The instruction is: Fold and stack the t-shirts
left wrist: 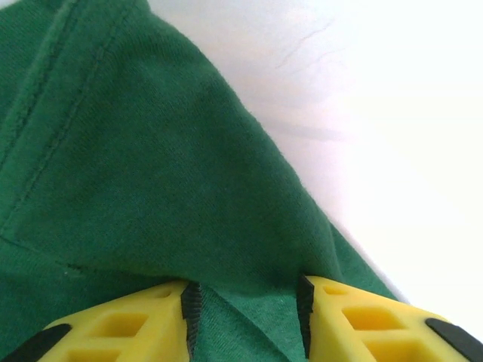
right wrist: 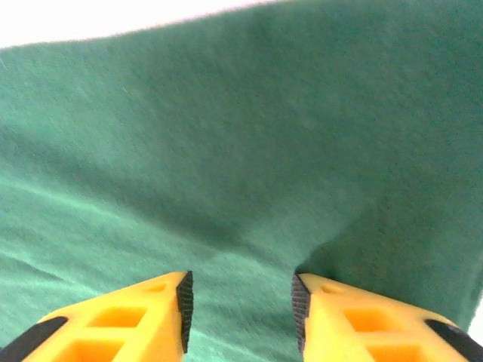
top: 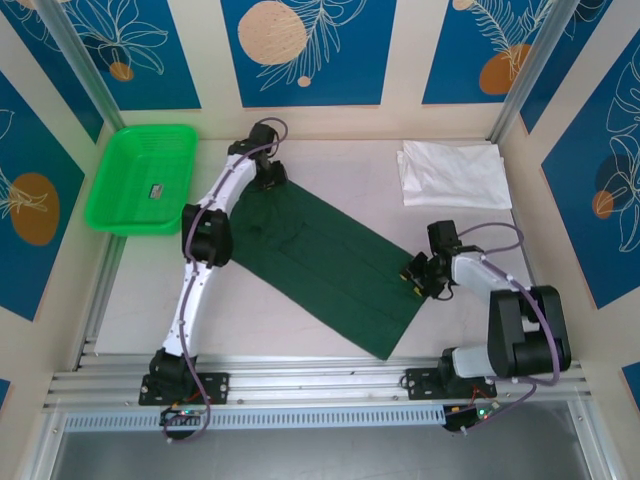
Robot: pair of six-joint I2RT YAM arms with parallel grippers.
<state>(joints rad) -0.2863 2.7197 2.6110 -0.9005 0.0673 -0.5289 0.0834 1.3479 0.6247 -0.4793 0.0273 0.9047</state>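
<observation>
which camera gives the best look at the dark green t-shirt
The top external view: the whole dark green t-shirt lies diagonally across the table there. The left wrist view gives a close patch with a stitched seam and an edge; the right wrist view, plain cloth up close.

1. Top view: bright, even light from overhead; sharp; only faint soft shadows on the dark green shirt (top: 330,265);
2. Left wrist view: table (left wrist: 392,113) right of the shirt blown out white; weave crisp;
3. Right wrist view: shirt softly blurred; glare strip above it.
</observation>
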